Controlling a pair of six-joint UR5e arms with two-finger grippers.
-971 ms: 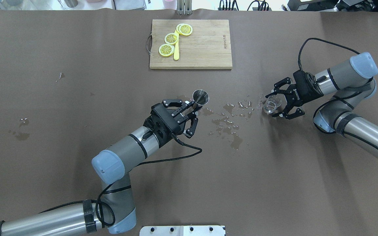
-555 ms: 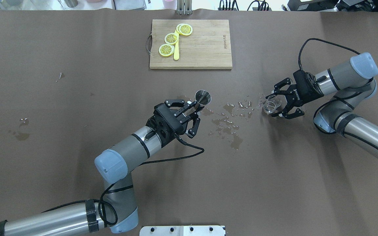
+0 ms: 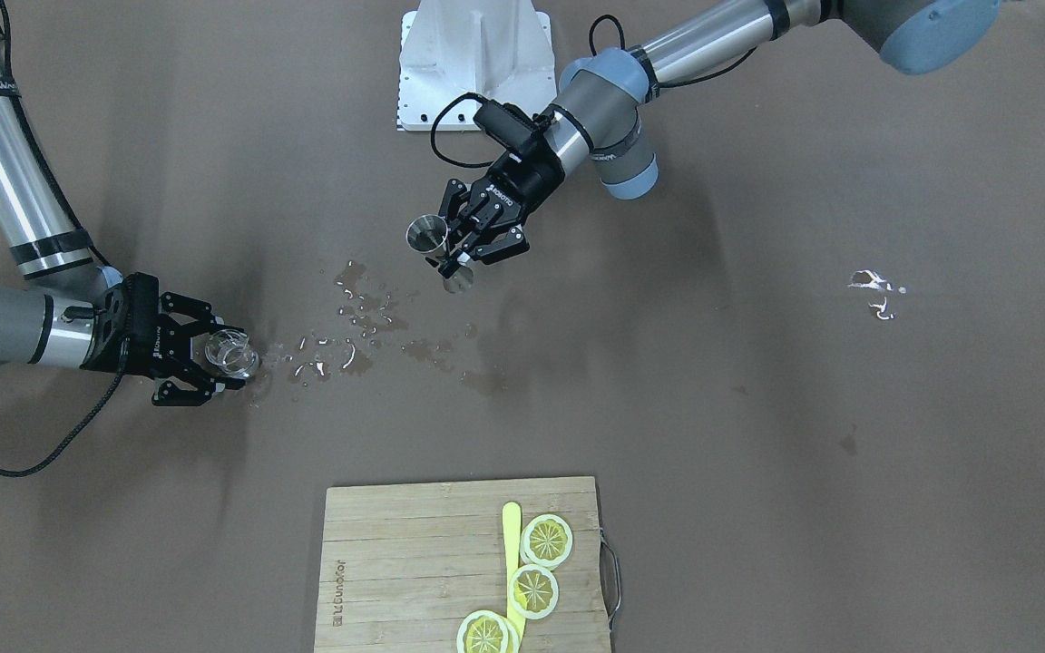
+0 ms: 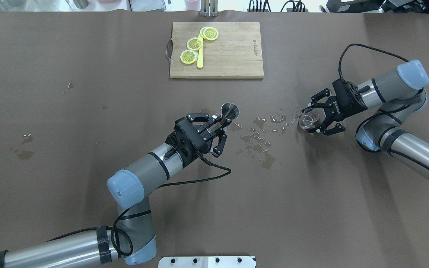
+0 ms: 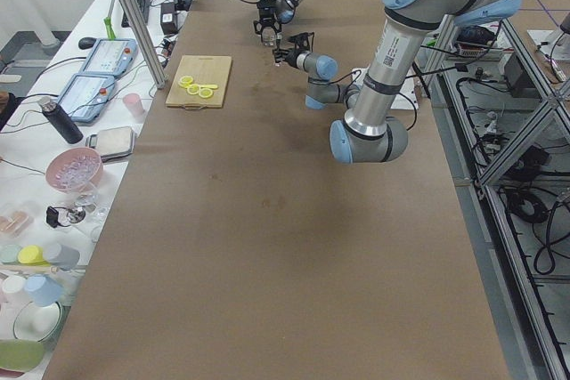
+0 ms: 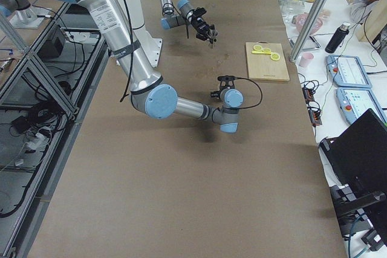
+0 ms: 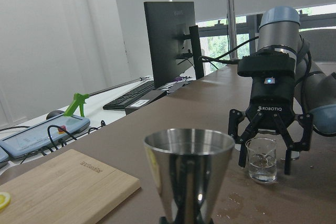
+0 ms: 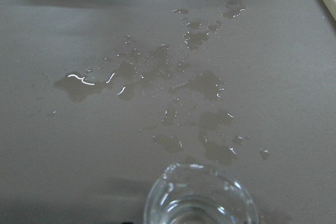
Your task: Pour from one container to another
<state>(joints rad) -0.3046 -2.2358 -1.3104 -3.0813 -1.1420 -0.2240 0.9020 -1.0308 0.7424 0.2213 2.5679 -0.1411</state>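
"ROBOTIQ" printed on right end effector (image 7: 272,129). Left end effector (image 4: 214,128) clamps steel jigger (image 4: 229,110), double-cone, shiny, held upright above tabletop (image 4: 88,149). Right end effector fingers spread around small clear glass (image 4: 307,120), standing on tabletop beside water spill (image 4: 261,139).

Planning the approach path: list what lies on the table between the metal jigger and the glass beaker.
Only spilled liquid: puddles and droplets on the brown table between the metal jigger and the glass beaker, clearest in the overhead view.
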